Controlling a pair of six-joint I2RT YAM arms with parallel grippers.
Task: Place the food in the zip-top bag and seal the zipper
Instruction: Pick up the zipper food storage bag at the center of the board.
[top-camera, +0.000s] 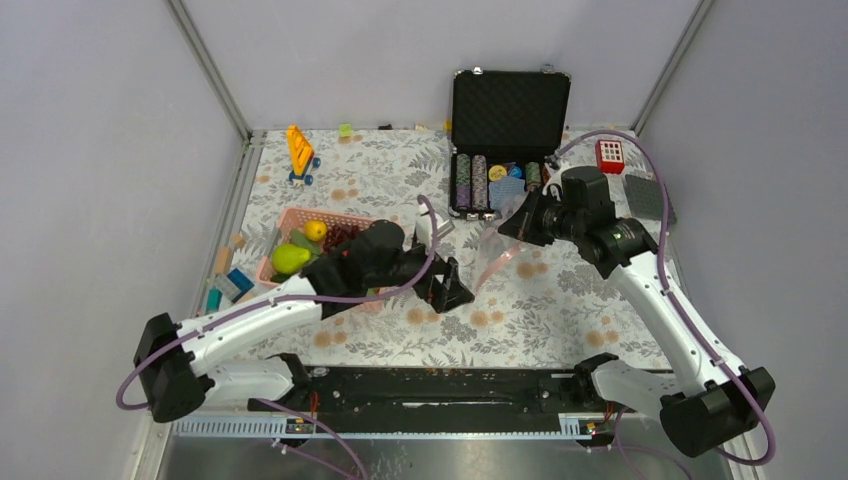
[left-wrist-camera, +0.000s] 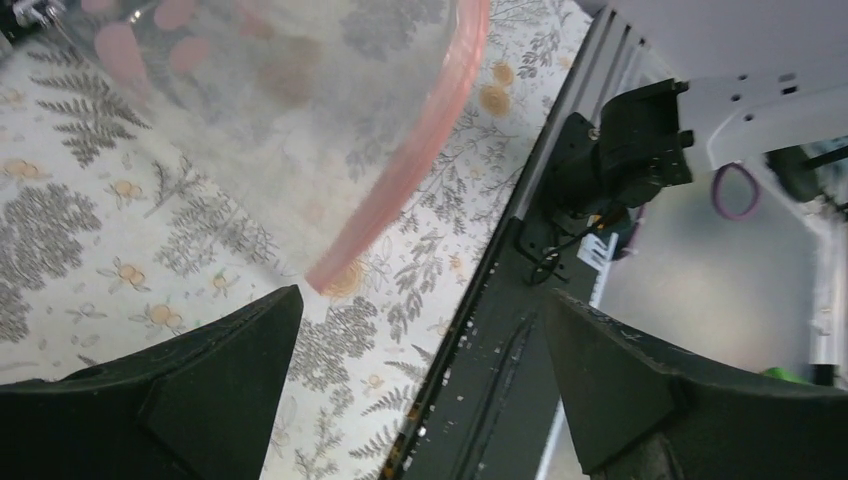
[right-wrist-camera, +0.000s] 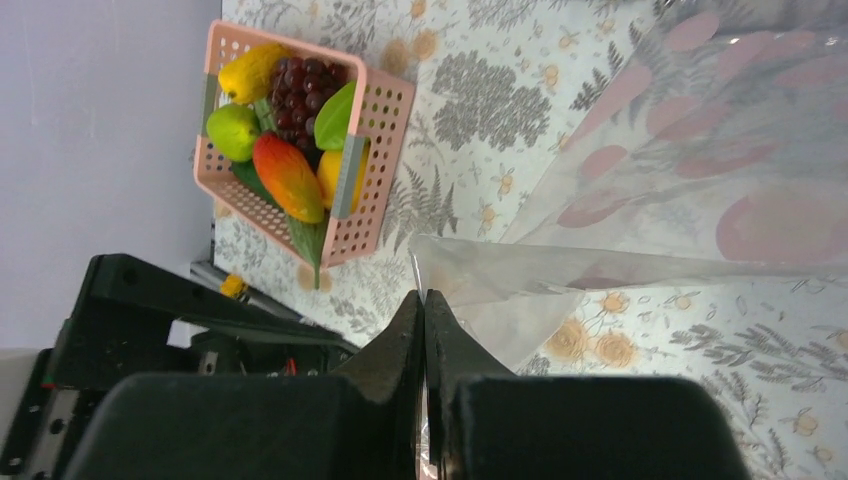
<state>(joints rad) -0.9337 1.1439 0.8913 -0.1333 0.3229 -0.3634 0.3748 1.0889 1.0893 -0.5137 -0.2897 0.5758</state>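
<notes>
1. While the right gripper (right-wrist-camera: 422, 300) is clamped shut on a thin edge of the zip-top bag (right-wrist-camera: 700, 150), the bag is held up off the table (top-camera: 560, 300), near the middle and in front of the black case (top-camera: 510, 110).
2. Left gripper (left-wrist-camera: 422, 295): jaws spread wide, nothing between them. It sits high over the table, just left of the bag.
3. Zipper (left-wrist-camera: 395, 195): the pink strip curves down the bag's edge. Its lower end is just ahead of the left fingers, not touching either one.
4. Can't tell from any view whether the bag's mouth is open or sealed.
5. Food is all in the pink basket (right-wrist-camera: 380, 130) at the left side of the table, well apart from the bag: mango (right-wrist-camera: 288, 175), grapes (right-wrist-camera: 300, 90), yellow citrus (right-wrist-camera: 250, 72), green leafy piece (right-wrist-camera: 335, 115).
6. No food is visible in the bag.
7. Poker chips (top-camera: 478, 180) sit in rows in the case.
</notes>
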